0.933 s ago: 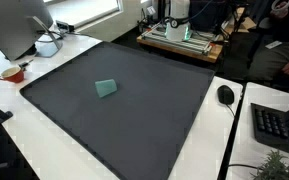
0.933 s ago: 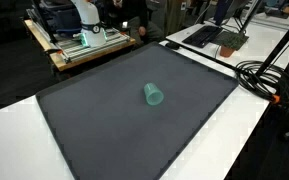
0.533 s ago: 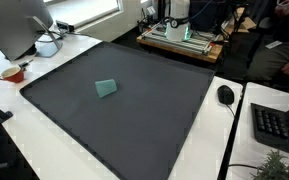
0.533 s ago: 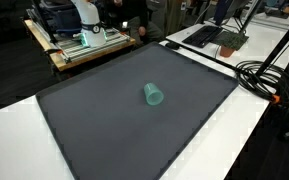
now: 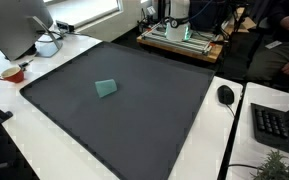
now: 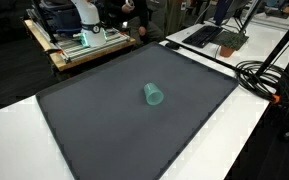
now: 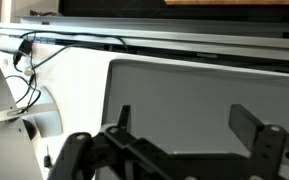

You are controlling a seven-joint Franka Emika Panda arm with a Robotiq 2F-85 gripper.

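1. Lying on its side near the middle of the dark mat point(image 5: 144, 125), the teal cup point(image 5: 106, 88) shows in both exterior views point(image 6: 154, 95), with nothing touching it.
2. The gripper point(image 7: 184, 128) appears only in the wrist view. Its fingers point(image 7: 122, 120) stand wide apart with nothing between them, high over the mat's far part. The cup is outside that view.
3. Rolling looks like the main risk. The cup rests on its curved wall, so a finger that touches one side first would probably push it away across the mat rather than trap it.
4. A steep descent could drive the fingertips into the mat. The cup sits low, which leaves little margin above the surface.
5. A misjudged approach is also possible, since the wrist camera gives no sight of the cup.
6. The mat offers open room on every side of the cup, and its borders are well apart from it.
7. Beyond the mat, the white table point(image 6: 14, 130) is more crowded:
   - a mouse point(image 5: 225, 94) and a keyboard point(image 5: 279, 125) lie off one edge;
   - thick cables point(image 6: 259, 75) run near another;
   - a red mug point(image 5: 11, 73) sits beside a monitor point(image 5: 14, 25) at a corner.
8. A wide swing past those edges could snag the cables or knock the mug.
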